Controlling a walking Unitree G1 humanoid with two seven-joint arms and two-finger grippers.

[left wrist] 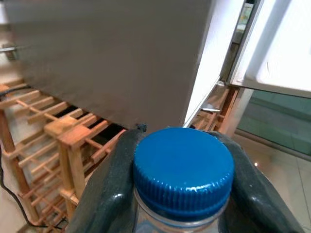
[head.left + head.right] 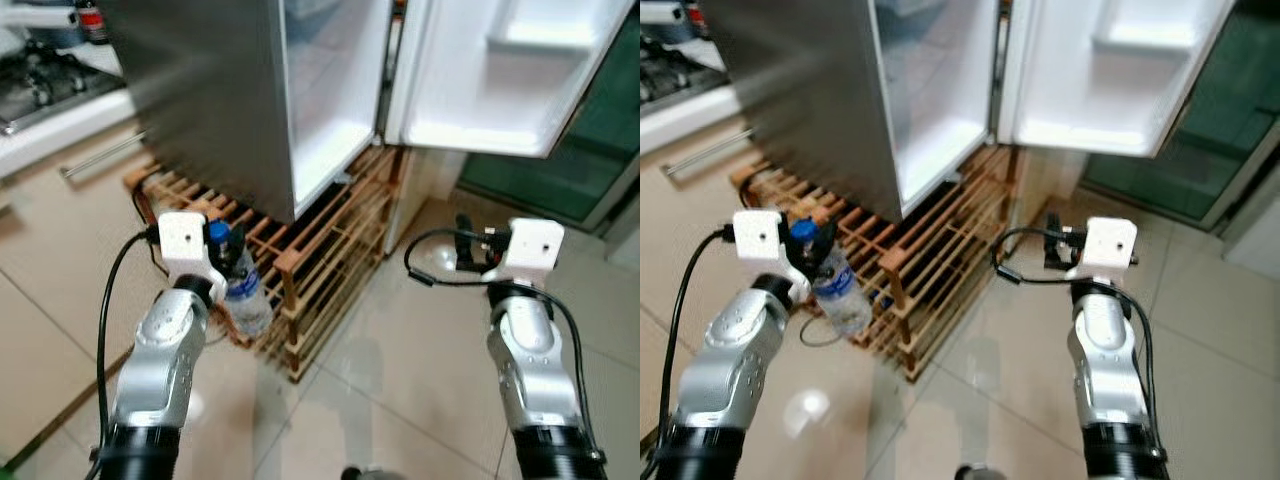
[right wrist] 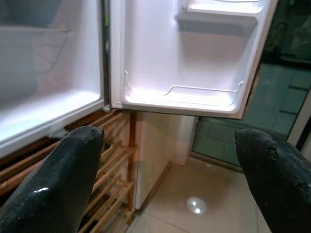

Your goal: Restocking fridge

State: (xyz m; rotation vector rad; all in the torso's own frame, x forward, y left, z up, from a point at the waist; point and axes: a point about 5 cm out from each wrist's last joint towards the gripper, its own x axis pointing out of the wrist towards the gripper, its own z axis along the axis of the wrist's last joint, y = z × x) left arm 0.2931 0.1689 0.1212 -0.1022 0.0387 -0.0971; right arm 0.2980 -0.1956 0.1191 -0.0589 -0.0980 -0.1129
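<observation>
The left end effector (image 1: 182, 194) is clamped on a clear water bottle (image 2: 245, 290), its two black fingers (image 1: 104, 189) pressing either side of the neck just below the blue cap (image 1: 183, 172). The bottle hangs below the end effector, cap uppermost, tilted slightly, on the left of the scene and in front of the near left corner of a wooden slatted rack (image 2: 310, 265). The bottle appears close to the rack's near edge; whether it touches cannot be told.

The right end effector (image 3: 170, 165) is held forward on the right with its fingers (image 3: 63, 179) well apart and nothing between them. It faces the lower part of the open fridge door (image 2: 500, 70).

The fridge (image 2: 230, 90) stands on the wooden rack, with its grey side panel turned toward the left arm. Its door is swung open to the right, showing a white door shelf (image 3: 204, 92) with a wire rail; the white interior compartment (image 2: 325, 90) lies between the grey panel and the door. A stove (image 2: 45, 80) sits on a surface (image 2: 60, 125) at far left. A black cable (image 2: 105, 320) runs along the left arm. The floor (image 2: 400, 380) is pale glossy tile.
</observation>
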